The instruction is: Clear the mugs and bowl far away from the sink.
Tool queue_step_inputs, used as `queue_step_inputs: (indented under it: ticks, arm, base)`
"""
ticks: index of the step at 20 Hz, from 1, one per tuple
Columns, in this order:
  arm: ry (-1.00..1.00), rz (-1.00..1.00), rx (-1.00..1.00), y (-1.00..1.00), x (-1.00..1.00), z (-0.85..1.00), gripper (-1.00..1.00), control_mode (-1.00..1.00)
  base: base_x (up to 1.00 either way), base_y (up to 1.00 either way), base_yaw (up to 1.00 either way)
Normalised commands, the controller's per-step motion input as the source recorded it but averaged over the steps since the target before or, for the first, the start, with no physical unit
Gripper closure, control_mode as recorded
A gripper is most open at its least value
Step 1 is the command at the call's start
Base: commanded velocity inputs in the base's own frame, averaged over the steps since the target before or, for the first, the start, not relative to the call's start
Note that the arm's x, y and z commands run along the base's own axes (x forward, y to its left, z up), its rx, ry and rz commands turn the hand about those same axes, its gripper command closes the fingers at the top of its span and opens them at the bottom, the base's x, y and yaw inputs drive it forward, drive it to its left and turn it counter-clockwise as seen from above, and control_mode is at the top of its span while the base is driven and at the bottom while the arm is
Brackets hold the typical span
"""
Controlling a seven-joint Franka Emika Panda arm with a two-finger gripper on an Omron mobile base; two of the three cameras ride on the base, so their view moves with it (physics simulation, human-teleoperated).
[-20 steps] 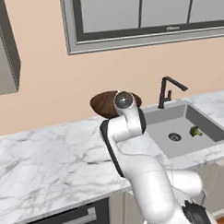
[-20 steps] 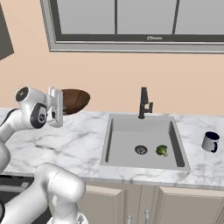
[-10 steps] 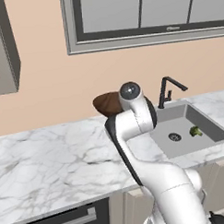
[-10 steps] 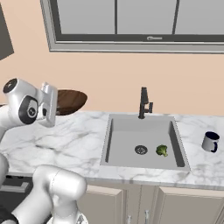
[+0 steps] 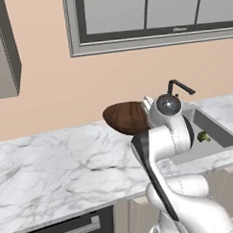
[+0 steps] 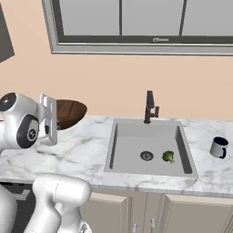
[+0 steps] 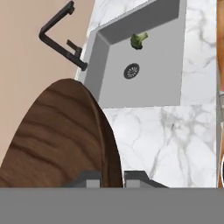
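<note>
Gripper (image 7: 112,177) is closed on the rim of the wooden bowl (image 5: 127,117), lifted left of the sink (image 6: 148,146). Dark mug (image 6: 219,147) sits right of the sink, not yet cleared.

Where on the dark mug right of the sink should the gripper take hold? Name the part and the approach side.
Take the dark mug by its rim wall, coming down from above. It stands upright on the counter with its mouth up and open space around it, so one finger can probably go inside and one outside. Its handle looks too small to pinch reliably.
</note>
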Motion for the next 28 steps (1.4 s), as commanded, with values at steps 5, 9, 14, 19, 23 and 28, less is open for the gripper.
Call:
queue_step_inputs:
  ticks: [5, 9, 14, 19, 23, 28]
  arm:
    - [-0.15, 0.14, 0.00, -0.16, -0.65, 0.24, 1.00, -1.00]
    - [-0.20, 0.08, 0.00, -0.02, -0.43, 0.20, 1.00, -1.00]
    - [-0.36, 0.00, -0.02, 0.03, 0.00, 0.01, 1.00, -1.00]
    - [0.00, 0.00, 0.00, 0.00, 0.00, 0.00, 1.00, 1.00]
    - [0.00, 0.00, 0.00, 0.00, 0.00, 0.00, 1.00, 1.00]
    - [0.00, 0.00, 0.00, 0.00, 0.00, 0.00, 1.00, 1.00]
  base:
    - [0.00, 0.00, 0.00]
    - [0.00, 0.00, 0.00]
    - [0.00, 0.00, 0.00]
    - [-0.16, 0.20, 0.25]
    - [-0.35, 0.03, 0.83]
    - [-0.64, 0.31, 0.75]
